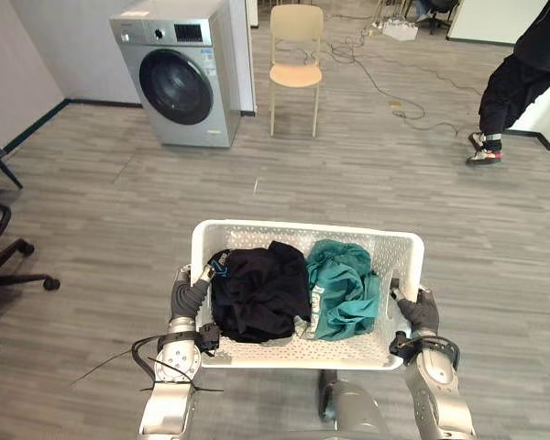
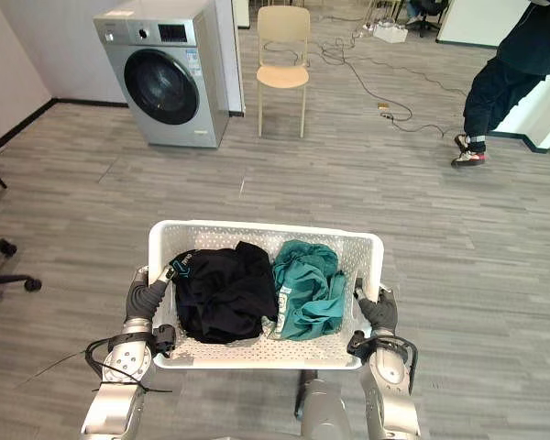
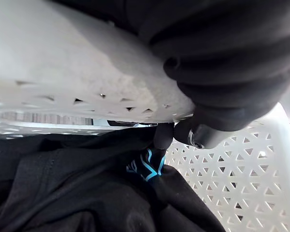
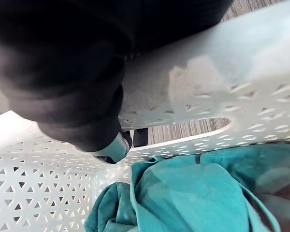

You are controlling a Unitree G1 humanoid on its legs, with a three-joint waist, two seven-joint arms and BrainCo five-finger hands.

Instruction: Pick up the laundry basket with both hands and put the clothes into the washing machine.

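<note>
Left hand [image 1: 187, 293] and right hand [image 1: 422, 313] each grip a side rim of the laundry basket [image 1: 302, 229], fingers curled, clothes [image 1: 259, 295] inside.

Left hand [image 2: 145, 293] and right hand [image 2: 379, 313] clasp the laundry basket [image 2: 266, 225]

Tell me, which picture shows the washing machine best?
The right eye view: the silver washing machine stands whole, its round door shut and in plain sight. The left eye view shows nearly the same. The wrist views look closely at the white laundry basket and clothes.
</note>
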